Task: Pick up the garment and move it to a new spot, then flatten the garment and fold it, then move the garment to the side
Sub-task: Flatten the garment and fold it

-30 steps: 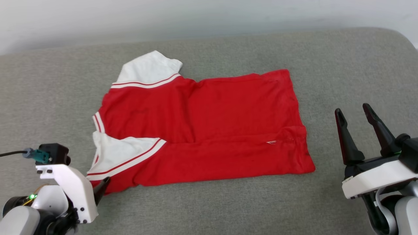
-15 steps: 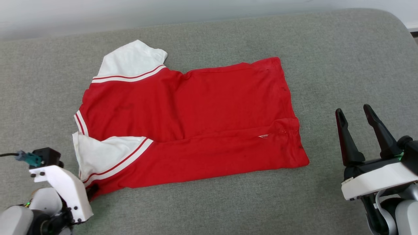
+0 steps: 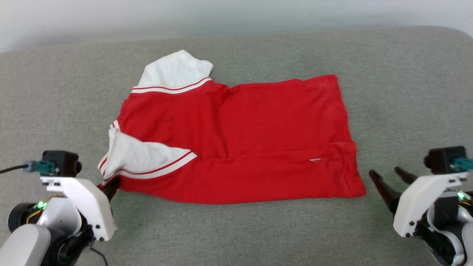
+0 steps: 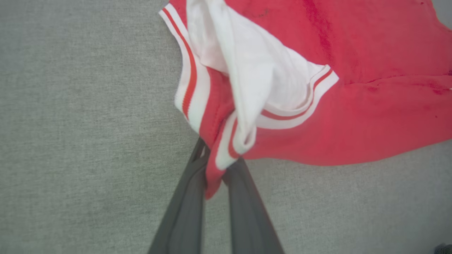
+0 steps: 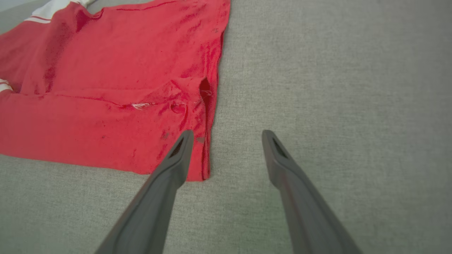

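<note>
The garment (image 3: 236,144) lies spread on the middle of a grey woven surface (image 3: 406,92), near edge folded over; the left gripper (image 4: 215,165) is clenched on a small bunch of striped trim and red edge at its near left corner, while the right gripper (image 5: 227,135) is released, fingers spread just beside the near right hem corner. With so thin a pinch and one corner unheld, a lift could slip or drag the cloth askew. The surface looks padded, possibly a sofa seat or mattress, before a pale wall (image 3: 236,14).

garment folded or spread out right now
Partly folded: the garment has its near side turned over along a lengthwise crease; the far sleeve lies spread.
</note>
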You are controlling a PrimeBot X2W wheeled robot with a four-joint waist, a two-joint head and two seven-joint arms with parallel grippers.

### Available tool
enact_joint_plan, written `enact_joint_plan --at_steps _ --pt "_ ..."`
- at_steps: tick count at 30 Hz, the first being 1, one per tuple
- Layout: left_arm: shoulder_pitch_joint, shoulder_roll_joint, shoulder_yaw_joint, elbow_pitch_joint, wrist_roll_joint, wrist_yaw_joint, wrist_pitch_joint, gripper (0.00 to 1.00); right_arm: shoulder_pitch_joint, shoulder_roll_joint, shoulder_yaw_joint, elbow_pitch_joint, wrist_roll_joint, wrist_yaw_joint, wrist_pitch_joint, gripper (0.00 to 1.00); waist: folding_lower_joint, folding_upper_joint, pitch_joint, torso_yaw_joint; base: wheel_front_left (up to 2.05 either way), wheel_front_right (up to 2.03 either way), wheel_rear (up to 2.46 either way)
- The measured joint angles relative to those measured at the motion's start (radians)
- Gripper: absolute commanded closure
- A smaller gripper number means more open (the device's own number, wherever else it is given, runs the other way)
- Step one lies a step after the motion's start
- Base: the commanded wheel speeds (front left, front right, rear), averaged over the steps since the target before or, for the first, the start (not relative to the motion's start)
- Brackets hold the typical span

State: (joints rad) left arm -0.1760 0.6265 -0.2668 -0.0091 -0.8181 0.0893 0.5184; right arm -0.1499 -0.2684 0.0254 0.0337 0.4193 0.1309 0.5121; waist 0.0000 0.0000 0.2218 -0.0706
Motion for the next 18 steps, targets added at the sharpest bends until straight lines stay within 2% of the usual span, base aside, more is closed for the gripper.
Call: enact_joint_plan --at_steps 4,13,15,16,18 --pt "-0.025 -0.002 -0.013 -0.060 0.030 0.011 -0.012 1.00 -0.054 -0.005 0.035 0.064 0.041 0.000 0.146 0.00 0.0000 0.0000 0.023 0.021 0.00 0.00 0.00" --pt "-0.056 -0.038 -0.049 -0.079 0.059 0.018 -0.032 1.00 -0.182 0.008 0.097 0.224 0.085 0.000 0.207 0.00 -0.0001 0.0000 0.086 0.063 0.00 0.00 0.00" --pt "-0.056 -0.045 -0.054 -0.068 0.059 0.018 -0.040 1.00 -0.198 0.002 0.110 0.243 0.091 0.000 0.207 0.93 0.0000 0.0000 0.089 0.068 0.00 0.00 0.00" --pt "-0.056 -0.048 -0.055 -0.063 0.059 0.017 -0.046 1.00 -0.203 0.001 0.114 0.251 0.092 -0.001 0.202 1.00 0.0000 0.0000 0.088 0.068 0.00 0.00 0.00" --pt "-0.055 -0.054 -0.057 -0.053 0.059 0.017 -0.054 1.00 -0.213 -0.002 0.130 0.262 0.098 -0.002 0.196 1.00 0.0000 0.0000 0.081 0.067 0.00 0.00 0.00"
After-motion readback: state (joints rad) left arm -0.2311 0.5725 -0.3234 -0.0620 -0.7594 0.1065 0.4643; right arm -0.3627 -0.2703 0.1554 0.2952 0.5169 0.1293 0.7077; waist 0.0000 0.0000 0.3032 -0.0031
